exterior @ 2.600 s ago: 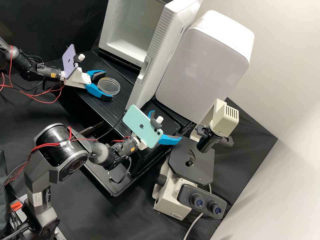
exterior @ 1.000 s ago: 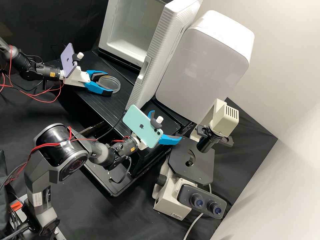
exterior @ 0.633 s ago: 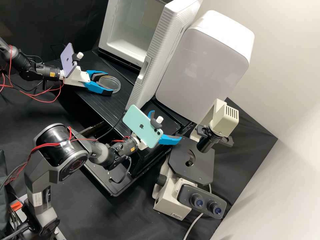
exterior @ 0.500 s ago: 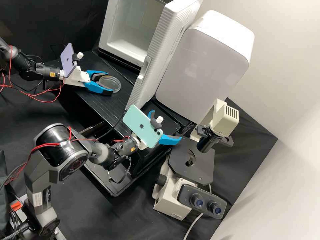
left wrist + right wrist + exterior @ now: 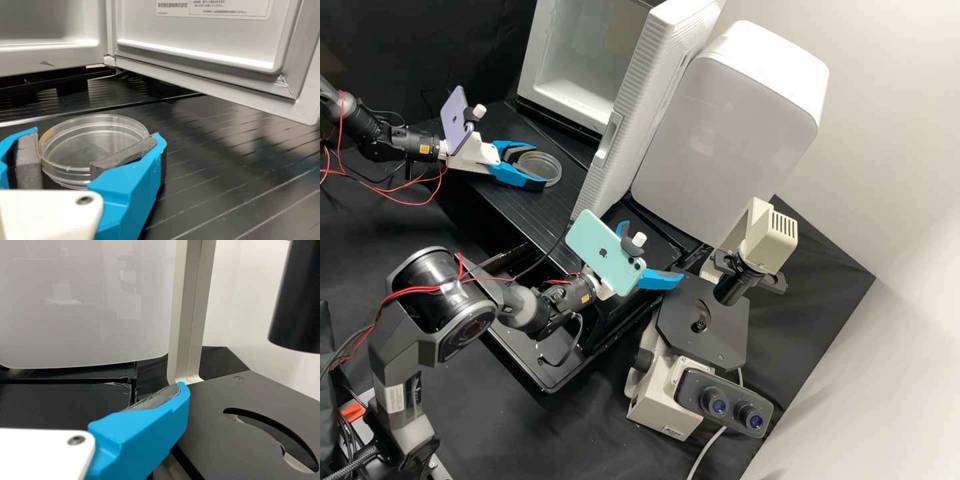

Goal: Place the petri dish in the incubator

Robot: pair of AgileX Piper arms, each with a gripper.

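Lying level on the desk [image 5: 240, 165], the round petri dish [image 5: 95, 137], with no long axis, is clasped inside the left tool [image 5: 89, 152].

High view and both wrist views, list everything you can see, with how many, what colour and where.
petri dish: one, clear, on the platform in front of the incubator
incubator: one, white, at the back, door swung open
platform: one, black, ribbed, under the incubator
microscope: one, white and black, right of the platform, nearest the camera
cloth: one, black, over the bench
purple phone: one, on the left wrist
mint phone: one, on the right wrist
red cables: several, along the arms
left gripper: one, white, blue fingers closed on the petri dish
right gripper: one, white, blue fingers open, beside the microscope's stage
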